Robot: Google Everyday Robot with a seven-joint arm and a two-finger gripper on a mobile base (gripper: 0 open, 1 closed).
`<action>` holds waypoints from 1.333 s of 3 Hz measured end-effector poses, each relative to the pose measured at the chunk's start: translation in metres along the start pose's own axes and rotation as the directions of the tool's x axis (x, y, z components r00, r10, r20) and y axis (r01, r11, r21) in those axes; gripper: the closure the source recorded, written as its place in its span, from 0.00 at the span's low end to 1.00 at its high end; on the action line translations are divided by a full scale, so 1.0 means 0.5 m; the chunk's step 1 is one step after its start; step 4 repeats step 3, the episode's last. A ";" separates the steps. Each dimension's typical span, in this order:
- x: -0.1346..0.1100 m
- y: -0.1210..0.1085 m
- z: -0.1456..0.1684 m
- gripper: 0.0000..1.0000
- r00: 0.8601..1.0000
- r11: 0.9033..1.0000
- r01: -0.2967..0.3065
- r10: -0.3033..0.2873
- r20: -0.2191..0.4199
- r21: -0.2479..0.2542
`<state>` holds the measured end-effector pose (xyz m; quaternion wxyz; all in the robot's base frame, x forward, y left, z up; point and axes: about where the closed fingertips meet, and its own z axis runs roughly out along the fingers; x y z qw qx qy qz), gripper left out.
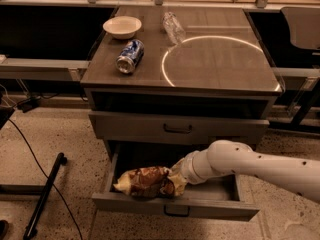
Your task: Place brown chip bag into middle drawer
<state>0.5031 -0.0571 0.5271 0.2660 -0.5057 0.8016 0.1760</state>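
The gripper is opening at the right end of the bag, low over the open drawer, below the front edge of the bench, leftward. The bag is probably light, crinkly, slippery and crushable; the crimped ends grip best.

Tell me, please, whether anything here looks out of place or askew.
The blue soda can and clear bottle lie tipped on the cabinet top. The gripper is at the brown chip bag in the open middle drawer.

Warm, dim light. The gripper sits in the shadowed middle drawer. A bright ring glares above it.
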 end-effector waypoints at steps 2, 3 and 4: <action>0.004 0.004 0.003 0.00 1.000 1.000 0.013 -0.013 0.001 -0.005; 0.004 0.004 0.003 0.00 1.000 1.000 0.013 -0.013 0.001 -0.005; 0.004 0.004 0.003 0.00 1.000 1.000 0.013 -0.013 0.001 -0.005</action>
